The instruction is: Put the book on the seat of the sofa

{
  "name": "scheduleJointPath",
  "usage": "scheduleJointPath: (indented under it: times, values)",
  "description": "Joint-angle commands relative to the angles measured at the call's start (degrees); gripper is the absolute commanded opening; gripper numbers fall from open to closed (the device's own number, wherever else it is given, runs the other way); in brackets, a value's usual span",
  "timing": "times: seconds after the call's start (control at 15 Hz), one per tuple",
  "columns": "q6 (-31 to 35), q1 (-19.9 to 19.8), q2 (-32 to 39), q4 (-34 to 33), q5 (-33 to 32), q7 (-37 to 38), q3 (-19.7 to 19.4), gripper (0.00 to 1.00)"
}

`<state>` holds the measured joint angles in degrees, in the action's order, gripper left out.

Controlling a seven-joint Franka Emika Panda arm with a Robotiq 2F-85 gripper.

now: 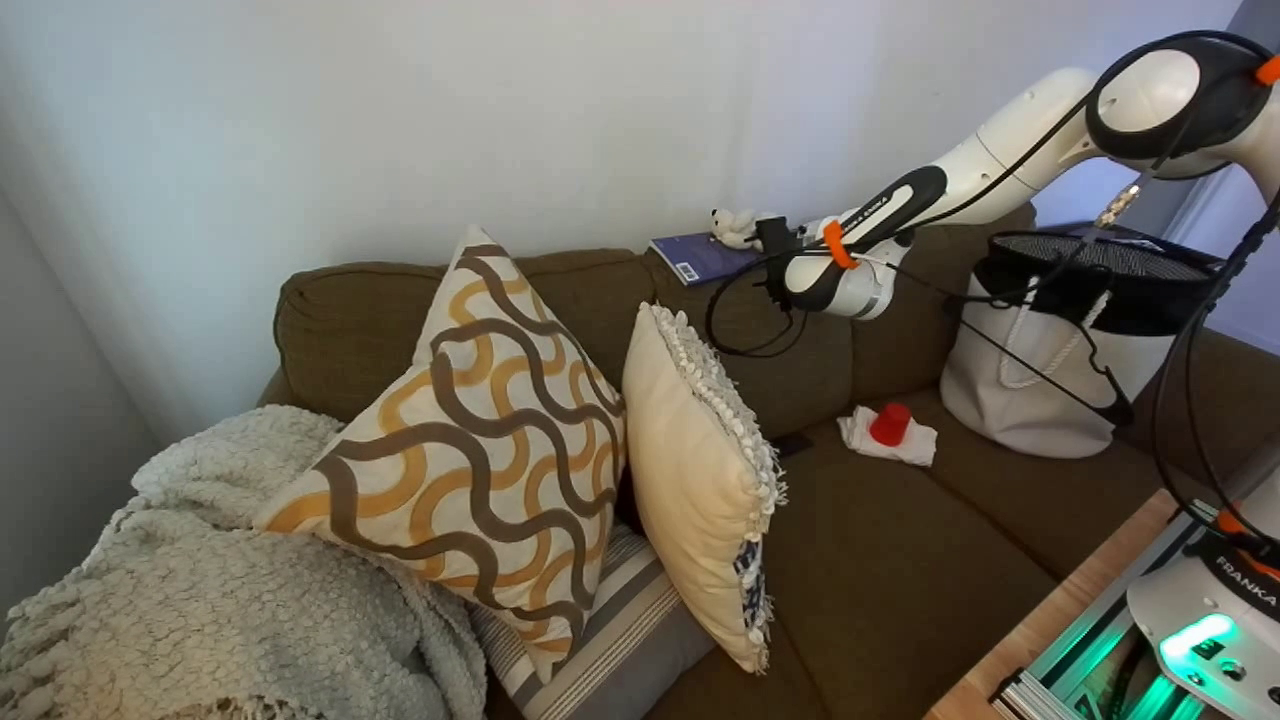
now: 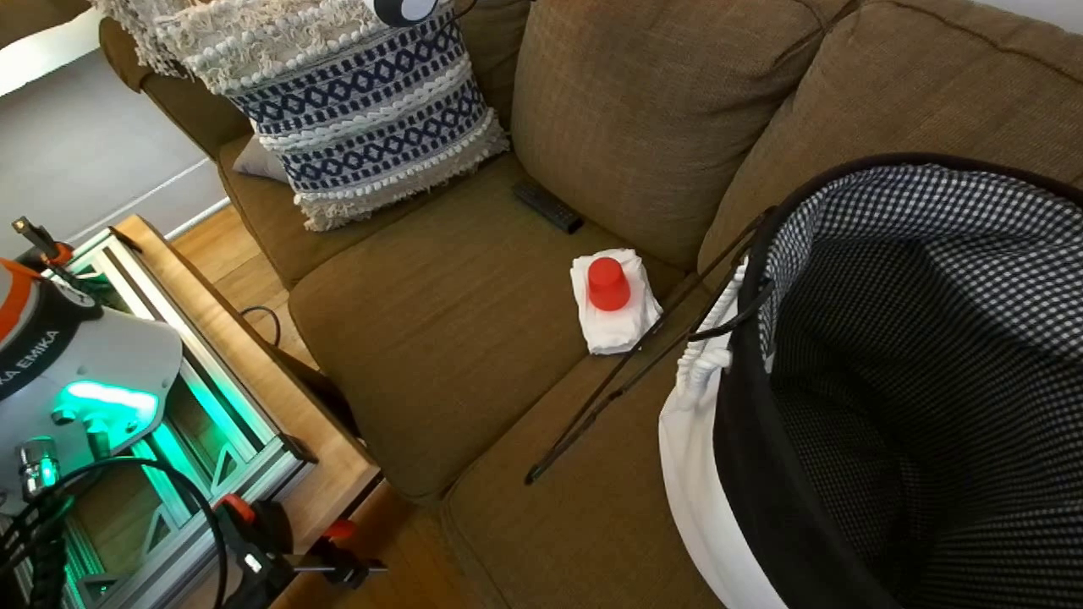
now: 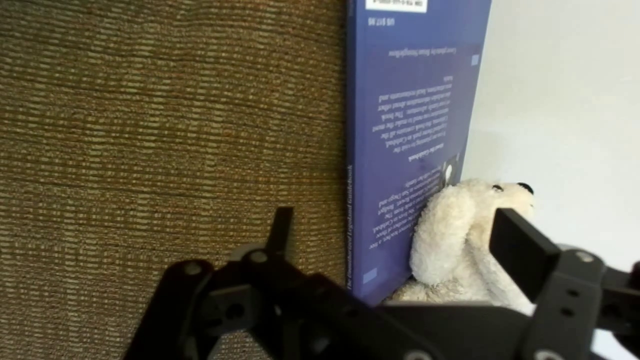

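Note:
The purple book [image 1: 700, 258] lies flat on top of the sofa's backrest, along the wall. The wrist view shows its back cover [image 3: 410, 100] and spine. The sofa's brown seat [image 1: 890, 540] also shows in an exterior view [image 2: 440, 313]. My gripper [image 1: 775, 262] is at the toy end of the book. In the wrist view the gripper [image 3: 394, 220] is open, with one finger over the backrest fabric and the other over the plush toy; the book's near end lies between them in the picture. Whether a finger touches anything cannot be told.
A white plush toy [image 3: 450, 240] overlaps the book's near corner by the wall. A red cup [image 2: 608, 284] on a white cloth [image 2: 613, 331] and a remote [image 2: 547, 205] lie on the seat. Pillows [image 1: 700, 480] and a large basket [image 1: 1050, 360] flank it.

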<state>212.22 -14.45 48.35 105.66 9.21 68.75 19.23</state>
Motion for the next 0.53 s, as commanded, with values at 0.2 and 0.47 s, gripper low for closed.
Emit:
scheduleJointPath:
  times: [0.2,0.47]
  values:
    - [0.46,-1.55,2.24,-2.37,-3.08,1.71,1.96,1.0]
    - [0.05,-3.62,6.24,-6.88,-6.7,2.69,4.28,1.0]
